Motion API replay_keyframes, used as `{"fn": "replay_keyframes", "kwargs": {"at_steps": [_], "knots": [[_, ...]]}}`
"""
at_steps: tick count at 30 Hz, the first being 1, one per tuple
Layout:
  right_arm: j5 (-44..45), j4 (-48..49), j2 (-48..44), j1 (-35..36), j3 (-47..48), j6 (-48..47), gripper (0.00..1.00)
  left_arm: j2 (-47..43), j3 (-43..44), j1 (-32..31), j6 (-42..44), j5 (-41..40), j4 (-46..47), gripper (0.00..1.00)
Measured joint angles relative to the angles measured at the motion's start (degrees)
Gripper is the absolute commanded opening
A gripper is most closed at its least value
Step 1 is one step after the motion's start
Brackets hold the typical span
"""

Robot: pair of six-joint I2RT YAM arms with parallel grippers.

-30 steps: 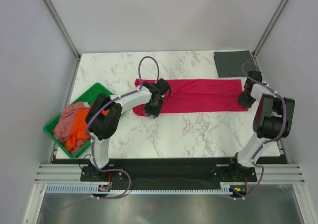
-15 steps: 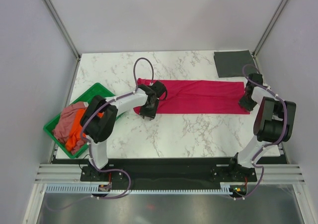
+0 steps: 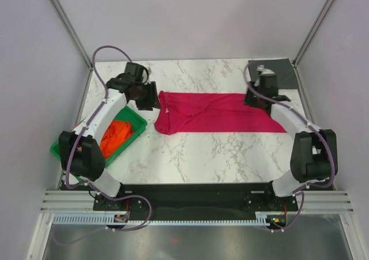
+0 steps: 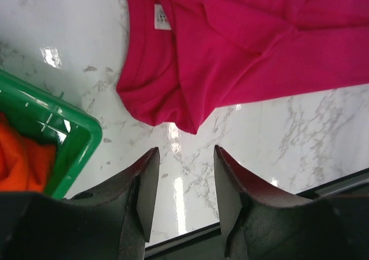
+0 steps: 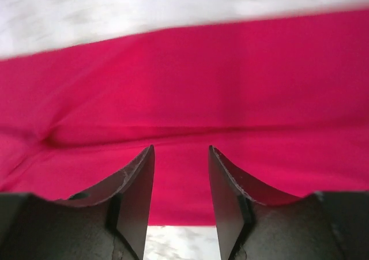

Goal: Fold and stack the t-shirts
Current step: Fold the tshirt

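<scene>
T-shirt, crimson, long axis left-right, collar leftward.

I'm driving a robot lab cell, not a home: two arms sit bolted to a black plate on aluminium rail at the near edge of a marble-print table, with purple cables looping off them. Plain pale walls and bare metal struts box the table in. The loose stuff is just a red tee, a green tray of cloth and a flat dark grey square.
</scene>
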Motion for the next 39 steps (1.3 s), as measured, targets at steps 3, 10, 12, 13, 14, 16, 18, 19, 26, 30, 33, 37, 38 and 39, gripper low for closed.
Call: {"fn": "replay_keyframes", "kwargs": {"at_steps": [3, 10, 12, 13, 14, 16, 18, 19, 26, 30, 33, 37, 38, 39], "knots": [[-2.54, 6.99, 0.13, 14.8, 0.81, -7.85, 0.54, -0.07, 0.63, 7.65, 0.09, 7.8, 1.01, 0.5], [-4.48, 13.84, 11.32, 32.5, 12.83, -21.4, 0.55, -2.36, -6.14, 18.58, -5.31, 21.84, 7.93, 0.51], [-4.02, 14.16, 16.35, 33.99, 16.96, -24.5, 0.56, -3.37, -7.74, 20.57, -7.26, 22.67, 9.2, 0.51], [-3.96, 14.25, 18.86, 34.71, 18.75, -26.12, 0.56, -3.93, -8.2, 21.49, -8.17, 22.67, 9.73, 0.51], [-3.65, 14.14, 21.22, 35.39, 20.46, -27.76, 0.56, -4.5, -8.52, 22.16, -9.01, 22.62, 10.43, 0.51], [-3.37, 13.97, 25.09, 36.83, 22.6, -30.62, 0.57, -5.81, -9.07, 22.91, -10.4, 22.43, 11.93, 0.51], [-3.37, 13.42, 27.41, 37.99, 23.8, -32.68, 0.57, -7.02, -9.68, 22.93, -11.32, 22.08, 13.44, 0.51], [-3.54, 12.83, 28.46, 38.62, 24.48, -33.86, 0.57, -7.56, -10.1, 22.91, -11.63, 21.99, 14.1, 0.51], [-4.42, 11.1, 32.76, 41.33, 30.18, -38.75, 0.56, -8.55, -13.7, 22.86, -12.68, 21.18, 16.81, 0.51], [-4.11, 11.13, 35.6, 41.46, 33.53, -39.71, 0.55, -8.55, -15.39, 22.86, -12.83, 21.16, 17.55, 0.51], [-3.8, 11.1, 37.83, 41.48, 35.39, -40.19, 0.54, -8.57, -16.28, 22.86, -12.83, 21.16, 18.1, 0.51], [-3.26, 10.25, 39.91, 41.86, 36.72, -40.92, 0.5, -8.57, -16.94, 22.86, -12.83, 21.09, 18.45, 0.51], [-3.06, 9.9, 40.35, 42.1, 37.09, -41.11, 0.46, -8.57, -17.03, 22.86, -12.83, 21.03, 18.53, 0.51], [-2.93, 9.73, 40.65, 42.36, 37.35, -41.31, 0.43, -8.57, -17.09, 22.86, -12.81, 20.98, 18.67, 0.51]]}}
